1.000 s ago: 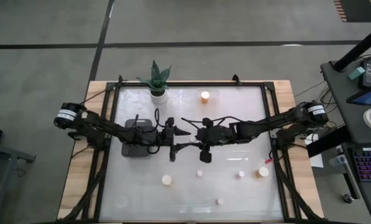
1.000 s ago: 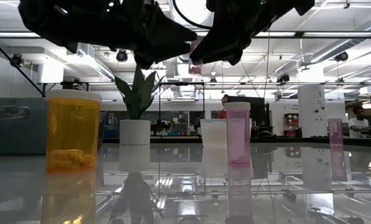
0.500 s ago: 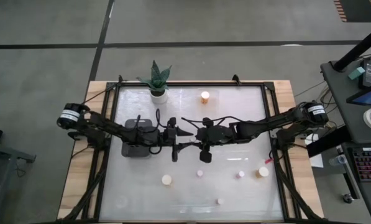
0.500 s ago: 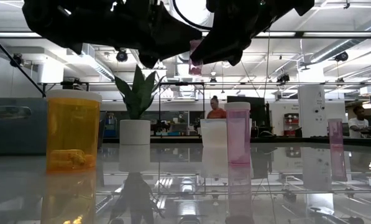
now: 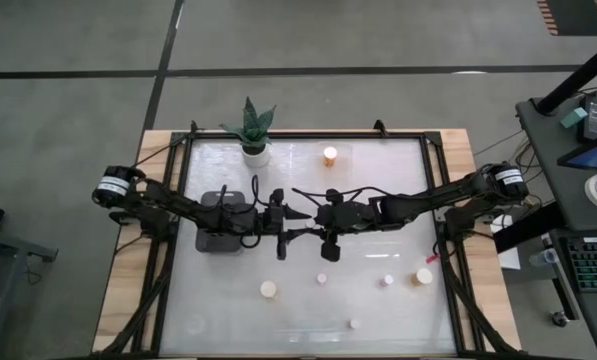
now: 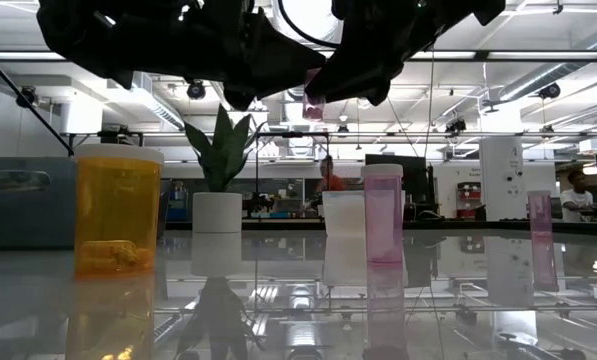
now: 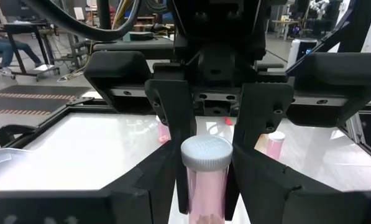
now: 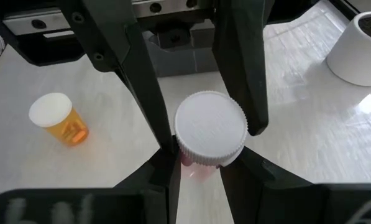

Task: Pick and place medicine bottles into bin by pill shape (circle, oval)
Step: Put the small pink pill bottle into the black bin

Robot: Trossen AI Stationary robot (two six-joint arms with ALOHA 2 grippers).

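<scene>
Bright, even indoor light from ceiling strip lights falls on a glossy white tabletop. Seen level, the tabletop mirrors what stands on it, and the arms overhead are black silhouettes against the lit ceiling. From above, pale glare streaks the surface and shadows are faint. In the right wrist view a white cap is sharp while the dark fingers nearest the lens are soft. The far room behind looks slightly hazy.
</scene>
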